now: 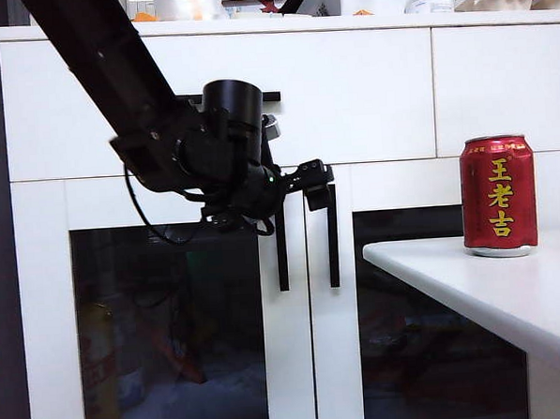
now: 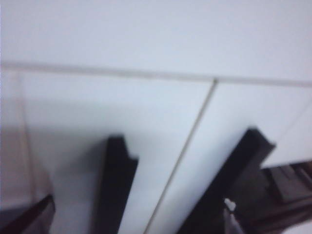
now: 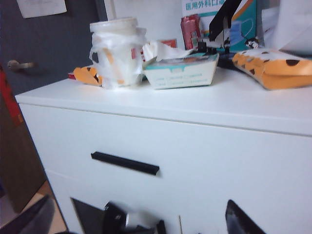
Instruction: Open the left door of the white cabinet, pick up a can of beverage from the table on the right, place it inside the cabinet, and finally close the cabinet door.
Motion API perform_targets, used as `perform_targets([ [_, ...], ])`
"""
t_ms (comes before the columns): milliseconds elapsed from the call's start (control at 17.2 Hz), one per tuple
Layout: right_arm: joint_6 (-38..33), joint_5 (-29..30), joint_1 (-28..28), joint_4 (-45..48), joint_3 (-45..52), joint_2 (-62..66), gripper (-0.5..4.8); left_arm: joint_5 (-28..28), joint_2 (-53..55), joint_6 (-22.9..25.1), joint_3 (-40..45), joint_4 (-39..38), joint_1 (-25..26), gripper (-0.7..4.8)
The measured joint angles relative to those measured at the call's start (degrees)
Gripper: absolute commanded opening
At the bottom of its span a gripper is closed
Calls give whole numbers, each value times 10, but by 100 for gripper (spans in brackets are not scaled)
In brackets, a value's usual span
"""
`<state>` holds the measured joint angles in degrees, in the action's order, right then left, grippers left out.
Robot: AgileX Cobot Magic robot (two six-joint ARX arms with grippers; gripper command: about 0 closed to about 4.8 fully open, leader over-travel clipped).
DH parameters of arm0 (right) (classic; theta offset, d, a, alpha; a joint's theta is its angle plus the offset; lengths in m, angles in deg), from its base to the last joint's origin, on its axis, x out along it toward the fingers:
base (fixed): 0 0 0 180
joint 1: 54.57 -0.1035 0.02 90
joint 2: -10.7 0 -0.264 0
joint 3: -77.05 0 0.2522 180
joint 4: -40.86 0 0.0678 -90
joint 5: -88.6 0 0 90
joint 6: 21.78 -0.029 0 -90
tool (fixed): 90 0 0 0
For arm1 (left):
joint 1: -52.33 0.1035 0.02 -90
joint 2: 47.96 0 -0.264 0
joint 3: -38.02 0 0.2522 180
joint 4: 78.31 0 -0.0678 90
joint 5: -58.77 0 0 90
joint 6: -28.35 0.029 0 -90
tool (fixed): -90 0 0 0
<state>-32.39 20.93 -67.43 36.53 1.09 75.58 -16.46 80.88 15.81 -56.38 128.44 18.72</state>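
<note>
1. I see the white cabinet [image 1: 349, 93] filling the far side of the scene, its drawer fronts above two glass-panelled doors, both shut.
2. The left door [image 1: 168, 319] sits flush in its frame, dark glass showing dim shapes behind it; its vertical black handle [image 1: 282, 256] runs along its right edge, just beside the twin door's handle [image 1: 334, 249].
3. The worktop [image 1: 510, 291] juts in from the right, nearer to me than the cabinet, its rounded corner in front of the right door.
4. My left arm [image 1: 113, 68] slants down from the upper left, ending at the top of the two handles.
5. The can of beverage [image 1: 498, 196] stands upright on the worktop's far part, well to the right of the left arm.
6. The left pincer [image 1: 314, 184] is at the upper ends of the handles; in its wrist view the fingertips [image 2: 29, 217] stand apart, clamped on nothing.
7. The right pincer [image 3: 141, 219] hangs in front of the cabinet higher than the drawer handle [image 3: 125, 163], fingers wide apart and empty, clutter on the cabinet top beyond.
</note>
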Motion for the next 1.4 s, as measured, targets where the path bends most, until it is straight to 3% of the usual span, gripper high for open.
perform_targets([
  [233,14,-7,1,-20,0,0,479,-2,14,0,-14,-4,-2,479],
  [291,16,-9,1,-21,0,0,479,-1,14,0,-14,-4,-2,431],
  [349,17,-10,1,-21,0,0,479,3,14,0,-14,-4,-3,146],
  [408,17,-11,1,-23,0,0,479,10,14,0,-14,-4,-3,8],
  [1397,49,-30,0,-83,0,4,479,22,13,16,-13,-6,-6,-6],
])
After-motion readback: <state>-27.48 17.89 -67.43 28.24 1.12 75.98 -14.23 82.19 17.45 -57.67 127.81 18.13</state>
